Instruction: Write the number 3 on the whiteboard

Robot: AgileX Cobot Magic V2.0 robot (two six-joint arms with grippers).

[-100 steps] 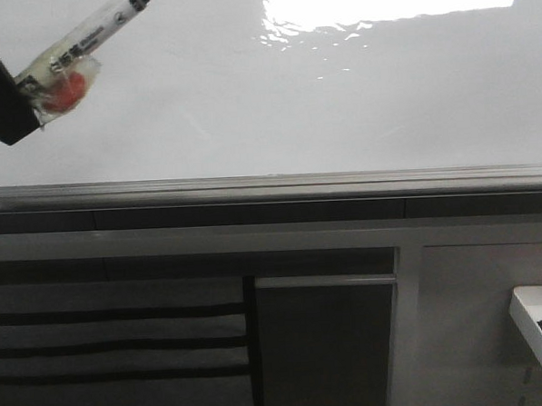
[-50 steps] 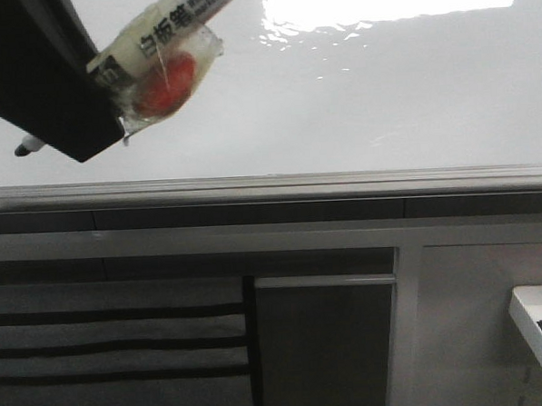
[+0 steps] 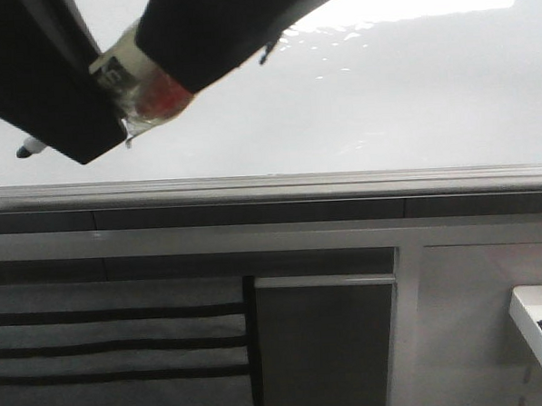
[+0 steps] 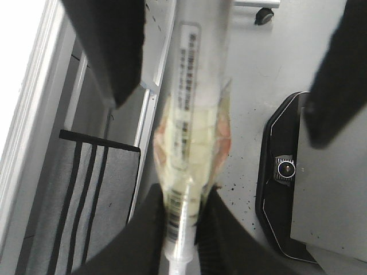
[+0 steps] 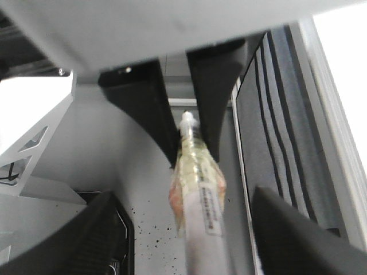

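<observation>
The whiteboard (image 3: 384,97) fills the upper front view, glossy and bare; no number 3 shows on it. My left gripper (image 3: 104,130) is shut on a white marker (image 3: 123,70) wrapped in clear tape with a red patch, held in front of the board's left part. The marker's dark tip (image 3: 23,150) pokes out low on the left. My right gripper (image 3: 217,33) is open, its fingers standing either side of the marker's free end without touching it. The left wrist view shows the left gripper (image 4: 183,212) clamped on the marker (image 4: 198,103). In the right wrist view the right gripper (image 5: 200,229) straddles the marker (image 5: 198,183).
A grey metal edge strip (image 3: 270,187) runs below the board. Under it are a dark cabinet door (image 3: 328,345) and a grey striped cloth (image 3: 114,338). A small white tray (image 3: 541,330) with small items hangs at the lower right. A black device (image 4: 287,172) lies on the floor.
My left gripper carried the marker rightward and closer, then stopped. My right gripper has come in from the upper right and now covers the marker's upper end.
</observation>
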